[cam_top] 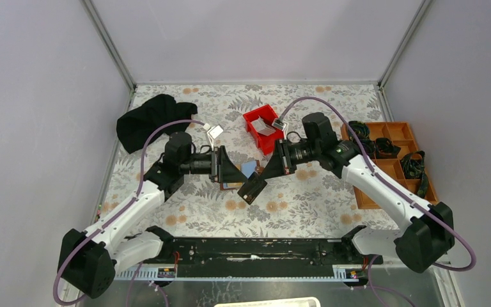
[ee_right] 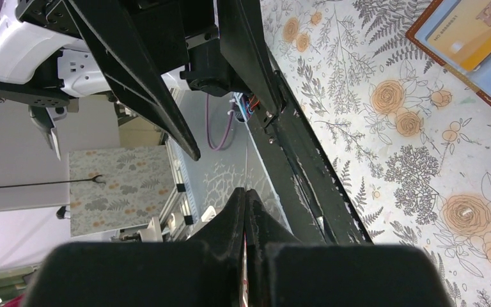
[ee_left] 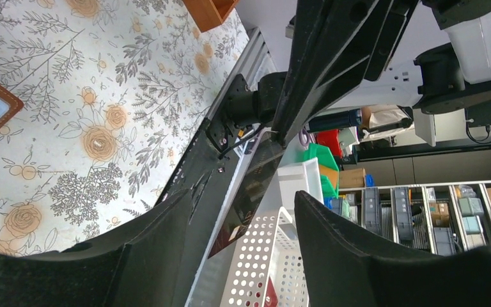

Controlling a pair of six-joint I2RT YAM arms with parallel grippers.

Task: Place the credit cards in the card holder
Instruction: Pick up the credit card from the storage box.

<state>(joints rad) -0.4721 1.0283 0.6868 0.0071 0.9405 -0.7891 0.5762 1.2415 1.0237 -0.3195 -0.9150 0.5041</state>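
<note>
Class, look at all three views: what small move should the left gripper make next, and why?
Probably close the left gripper on the dark card: the right gripper, shut, pinches it, and the left fingers stand open on either side of it.

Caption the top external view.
Right end effector holds a dark credit card beside the open left end effector, near the card holder.

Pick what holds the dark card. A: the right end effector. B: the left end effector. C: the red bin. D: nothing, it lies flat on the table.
A: the right end effector is shut on the dark card, while the left end effector stands open either side of it.
</note>
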